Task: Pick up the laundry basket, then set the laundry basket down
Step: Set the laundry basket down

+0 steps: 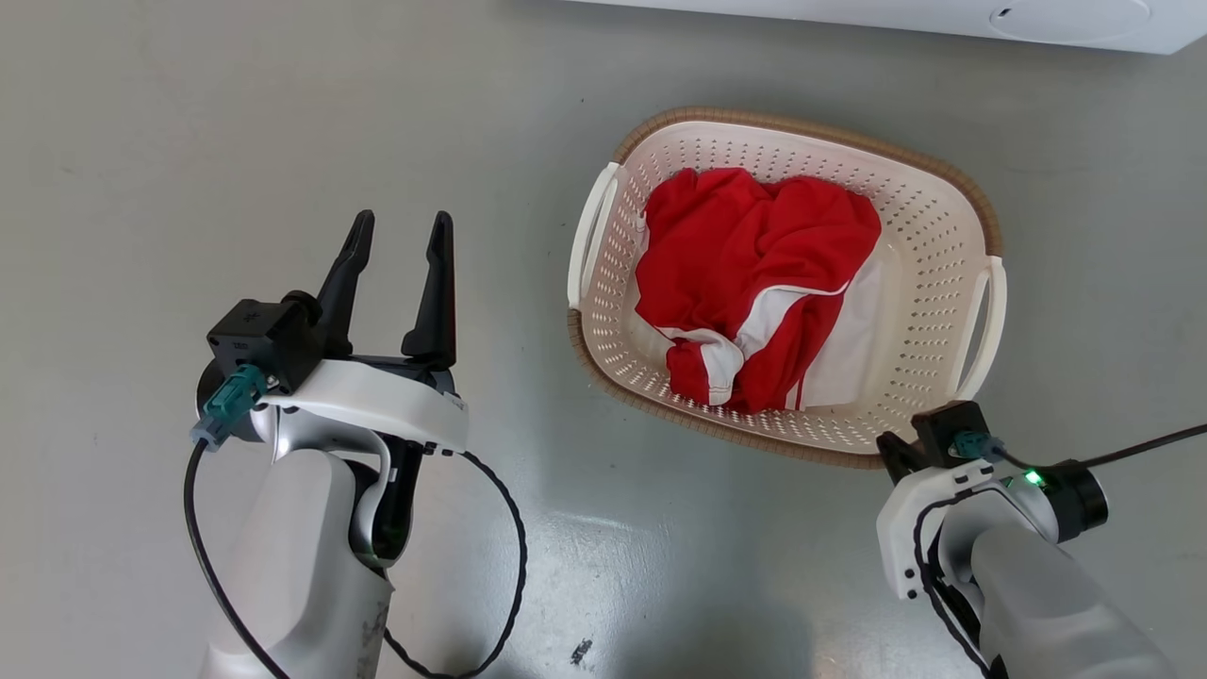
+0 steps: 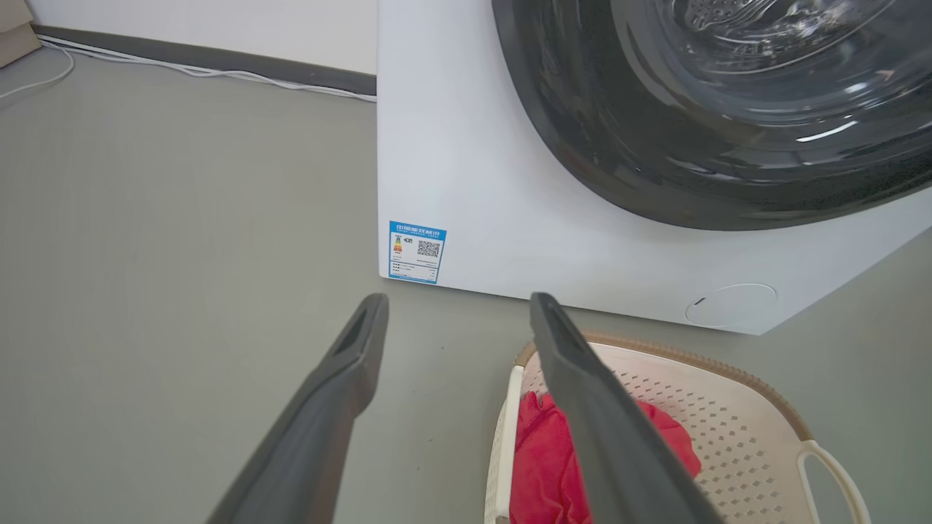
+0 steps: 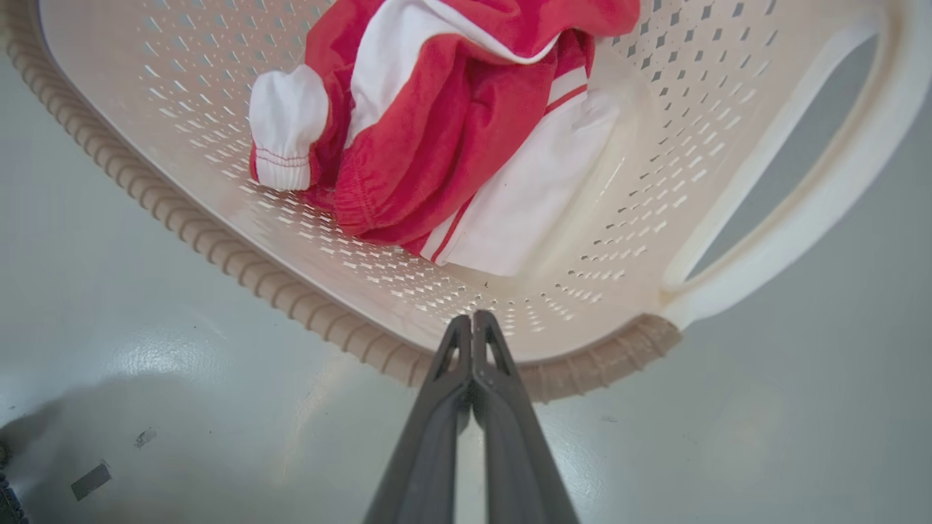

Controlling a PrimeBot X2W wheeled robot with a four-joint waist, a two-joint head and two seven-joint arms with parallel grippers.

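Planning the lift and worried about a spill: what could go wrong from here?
1. The right end effector is shut at the near rim of the laundry basket, not on the loop handle; it may shove rather than grip.
2. The left end effector is open, apart from the basket; a one-sided lift could tip out the red-and-white garment.

Cream perforated laundry basket (image 1: 929, 255) with brown woven-look rim; red-and-white garment (image 1: 745, 245); grey floor (image 1: 189, 113); white washing machine (image 2: 510, 182), its door seemingly dark grey.
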